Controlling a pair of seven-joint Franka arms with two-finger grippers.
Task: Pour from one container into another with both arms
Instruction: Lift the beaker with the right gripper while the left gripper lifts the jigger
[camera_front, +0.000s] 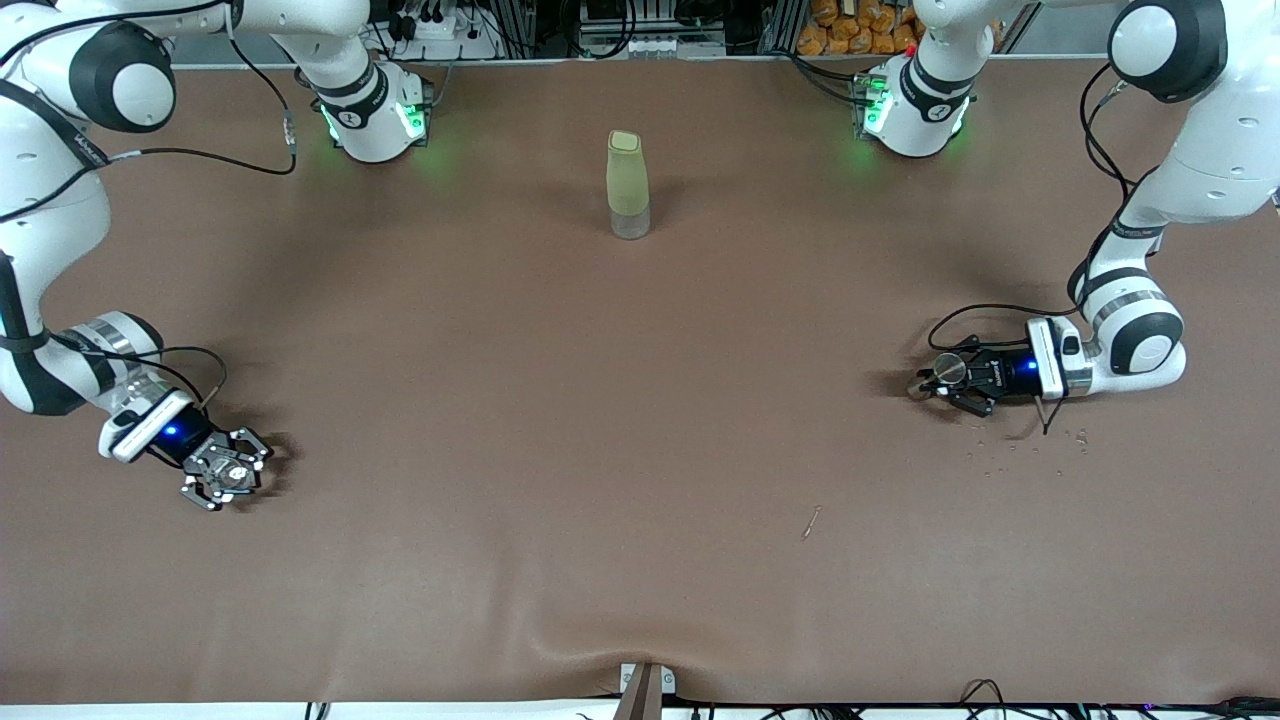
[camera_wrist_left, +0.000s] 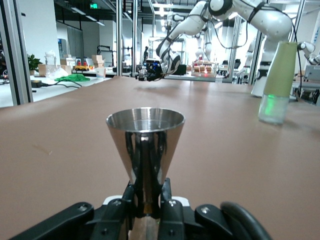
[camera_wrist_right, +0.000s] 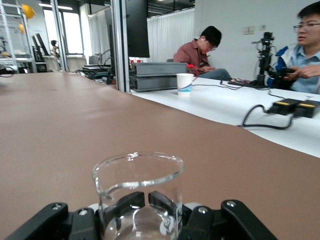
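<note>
A shiny steel cone-shaped cup (camera_wrist_left: 145, 135) stands upright, and my left gripper (camera_wrist_left: 146, 192) is shut on its narrow waist. That cup (camera_front: 950, 369) and the left gripper (camera_front: 945, 378) sit low at the table toward the left arm's end. A clear glass beaker (camera_wrist_right: 137, 175) with a pouring lip is held by my right gripper (camera_wrist_right: 146, 200), whose fingers wrap round its body. This beaker (camera_front: 232, 474) and the right gripper (camera_front: 228, 472) are low at the table toward the right arm's end. I cannot tell what either vessel holds.
A tall pale green container (camera_front: 628, 185) on a clear base stands mid-table near the arms' bases, and it also shows in the left wrist view (camera_wrist_left: 277, 82). Small clear drops lie by the left gripper. A thin streak of liquid lies on the brown cloth (camera_front: 640, 450).
</note>
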